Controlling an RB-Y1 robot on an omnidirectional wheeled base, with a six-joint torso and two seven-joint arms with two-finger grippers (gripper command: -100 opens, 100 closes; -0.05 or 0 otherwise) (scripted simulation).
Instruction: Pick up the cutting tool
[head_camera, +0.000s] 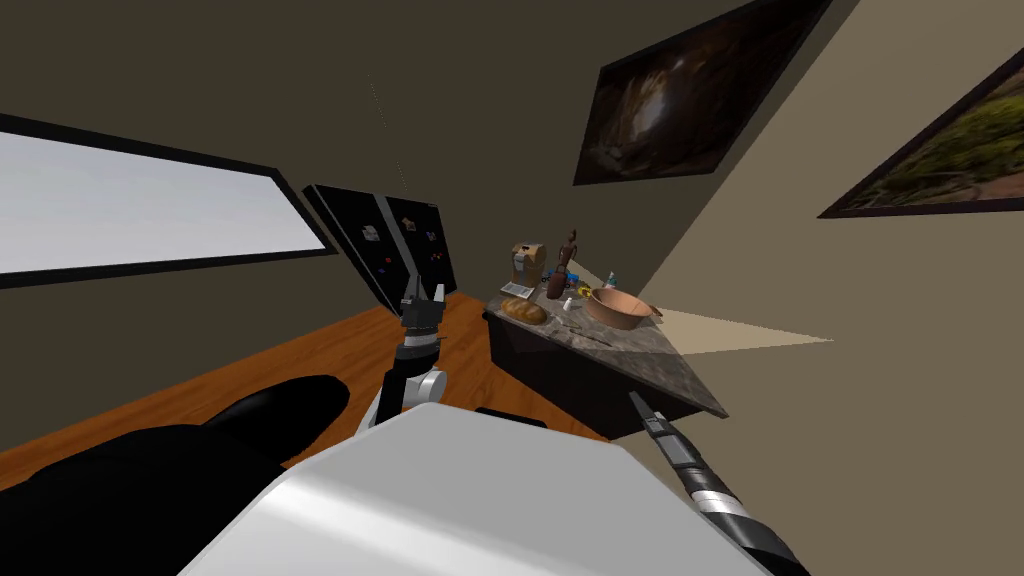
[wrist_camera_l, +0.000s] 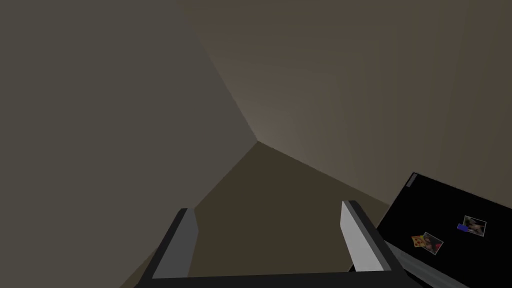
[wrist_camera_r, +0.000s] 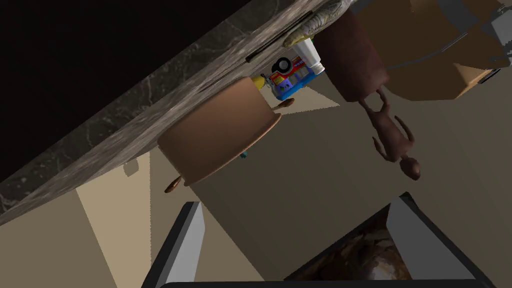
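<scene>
Knife (head_camera: 588, 336): flat on marbled desk (head_camera: 655, 368), bowl (head_camera: 617, 306) at 1 o'clock. Left gripper (wrist_camera_l: 270, 240) fingers spread. Right gripper (wrist_camera_r: 295, 240) fingers spread, empty.

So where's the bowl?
In the head view the bowl sits on the counter, ahead to my right, by the wall, right of the bread.

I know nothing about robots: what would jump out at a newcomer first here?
Probably the bright window on the left wall, then the grey marbled counter ahead to the right, crowded with a copper-brown bowl, a loaf and a brown figurine. Between them stands a black fridge dotted with small pictures.
</scene>
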